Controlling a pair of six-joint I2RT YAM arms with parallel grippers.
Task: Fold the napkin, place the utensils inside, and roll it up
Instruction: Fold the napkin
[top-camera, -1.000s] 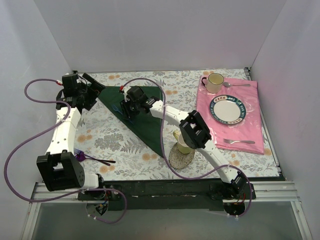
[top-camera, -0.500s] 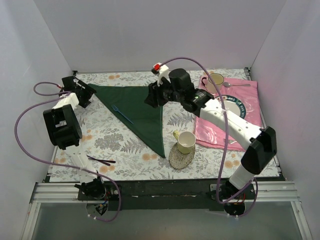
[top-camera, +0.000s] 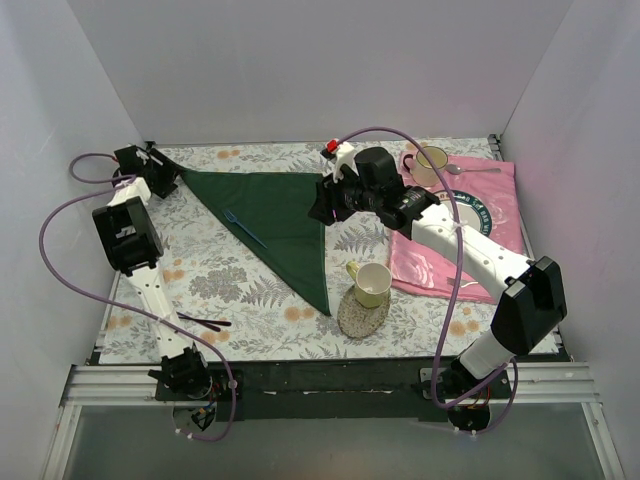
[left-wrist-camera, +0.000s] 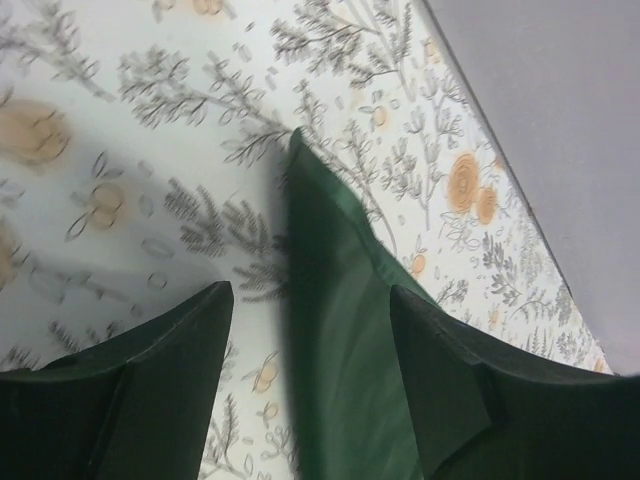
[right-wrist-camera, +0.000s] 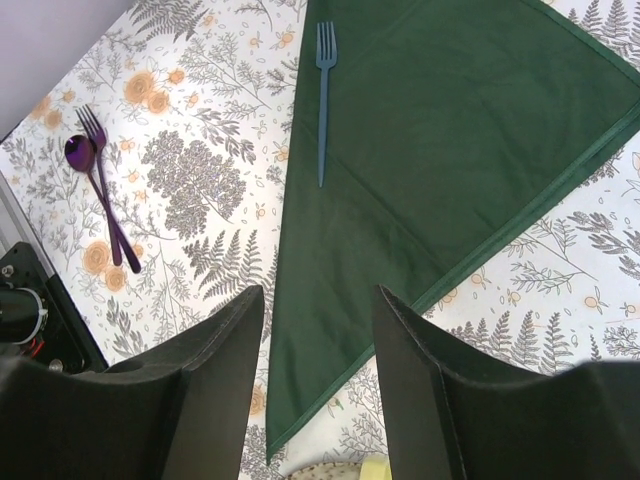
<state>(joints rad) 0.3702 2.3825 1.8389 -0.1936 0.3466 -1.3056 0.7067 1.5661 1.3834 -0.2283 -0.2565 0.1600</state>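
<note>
Left gripper: jaws apart, nothing clamped; far-left corner of the dark green cloth napkin seen between them.
Napkin: folded to a triangle, laid flat on the floral-patterned table.
Slim slate-blue fork: laid on the napkin, near its left edge.
Right gripper: jaws apart, empty; held above the napkin's right edge.

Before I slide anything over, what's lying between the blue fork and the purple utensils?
Nothing loose. From the fork there is a thin strip of napkin, then bare floral tablecloth up to the purple utensils. The right wrist view shows it.
</note>
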